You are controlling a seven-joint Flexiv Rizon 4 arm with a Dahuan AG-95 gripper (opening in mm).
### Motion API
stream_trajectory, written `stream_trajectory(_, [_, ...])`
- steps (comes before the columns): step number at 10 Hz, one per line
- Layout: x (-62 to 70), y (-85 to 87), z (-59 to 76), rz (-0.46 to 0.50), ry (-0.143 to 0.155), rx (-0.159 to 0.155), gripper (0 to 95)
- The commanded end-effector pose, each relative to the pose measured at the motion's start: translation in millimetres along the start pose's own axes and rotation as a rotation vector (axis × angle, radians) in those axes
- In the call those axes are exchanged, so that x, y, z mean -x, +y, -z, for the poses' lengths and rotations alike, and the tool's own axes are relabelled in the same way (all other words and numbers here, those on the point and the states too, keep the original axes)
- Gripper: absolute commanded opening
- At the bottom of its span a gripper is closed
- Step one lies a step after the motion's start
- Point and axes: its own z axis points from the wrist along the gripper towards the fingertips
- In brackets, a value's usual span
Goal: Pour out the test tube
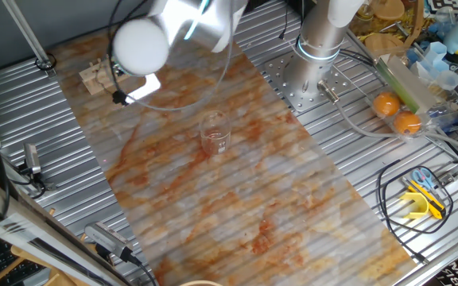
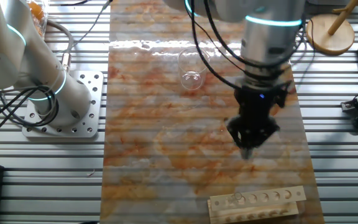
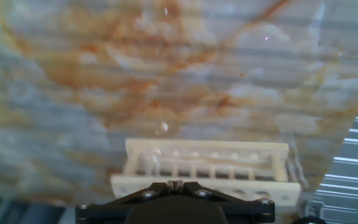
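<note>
The pale wooden rack (image 2: 257, 202) lies near the front edge of the marbled mat; in the hand view it (image 3: 204, 167) is just ahead of the fingers. A faint clear test tube (image 3: 156, 160) seems to stand in a hole near the rack's left end, and it is hard to make out. My gripper (image 2: 249, 151) points down above the mat, a short way from the rack and apart from it. In the hand view its jaws (image 3: 175, 184) are together with nothing between them. The clear glass beaker (image 2: 190, 70) stands upright further up the mat, seen in both fixed views (image 1: 215, 133).
The mat (image 1: 237, 199) lies on a ribbed metal table. The arm's base (image 2: 61, 102) is bolted beside the mat. Two oranges (image 1: 396, 113), scissors (image 1: 424, 181) and clutter sit past the mat's right side. A round wooden stand (image 2: 331, 31) is at the far corner.
</note>
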Motion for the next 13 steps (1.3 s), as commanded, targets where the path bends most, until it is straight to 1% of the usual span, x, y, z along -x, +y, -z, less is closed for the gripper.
stream_trajectory(1, [-7.7, -23.4, -3.7, 0.033, 0.038, 0.016, 0.0])
stream_trajectory(2, [-7.5, -26.3, -5.5, 0.035, 0.037, 0.018, 0.0])
stream_trajectory(3, [-6.9, -28.1, -8.3, 0.052, 0.035, 0.03, 0.0])
stream_trajectory(4, [-8.9, -26.9, -14.8, 0.078, 0.048, 0.038, 0.0])
stream_trajectory(5, [-11.3, -22.9, -18.3, 0.066, 0.052, 0.059, 19.0])
stream_trajectory(6, [-13.3, -17.4, -20.8, 0.053, 0.053, 0.09, 19.0])
stream_trajectory(7, [-13.4, -14.8, -22.3, 0.058, 0.086, 0.109, 19.0])
stream_trajectory(8, [-13.1, -14.9, -23.0, 0.059, 0.099, 0.124, 19.0])
stream_trajectory(9, [-13.2, -12.8, -25.4, 0.033, 0.114, 0.177, 19.0])
stream_trajectory(11, [-15.1, 0.1, -30.8, -0.062, 0.126, 0.229, 19.0])
stream_trajectory(12, [-14.9, 4.9, -33.3, -0.092, 0.133, 0.259, 19.0])
stream_trajectory(13, [-15.8, 6.7, -33.5, -0.108, 0.139, 0.28, 19.0])
